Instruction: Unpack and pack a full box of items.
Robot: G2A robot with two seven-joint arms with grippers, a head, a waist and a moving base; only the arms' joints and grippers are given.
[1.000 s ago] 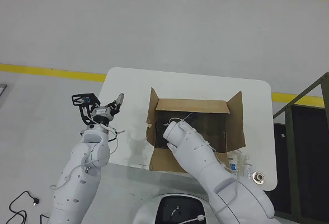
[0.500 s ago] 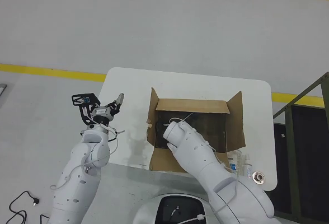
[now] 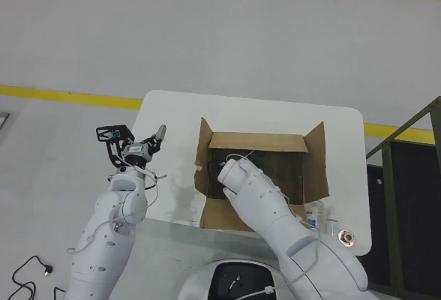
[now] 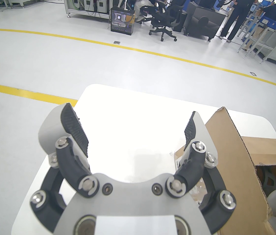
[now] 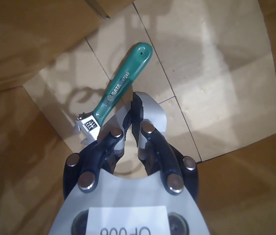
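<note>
Right gripper [image 5: 132,113] down inside the cardboard box [image 3: 316,160]; left gripper [image 4: 130,113] above the table [image 3: 265,112].
I read the right fingers as clenched pad to pad, with nothing between them. The green-handled adjustable wrench [image 5: 120,84] lies on the box floor just beside one finger; I cannot tell whether they touch. The left fingers are spread wide and empty, near the box's side flap.

Wrench [image 5: 118,91] head (adjustable end) half behind right gripper [image 5: 131,112].
</note>
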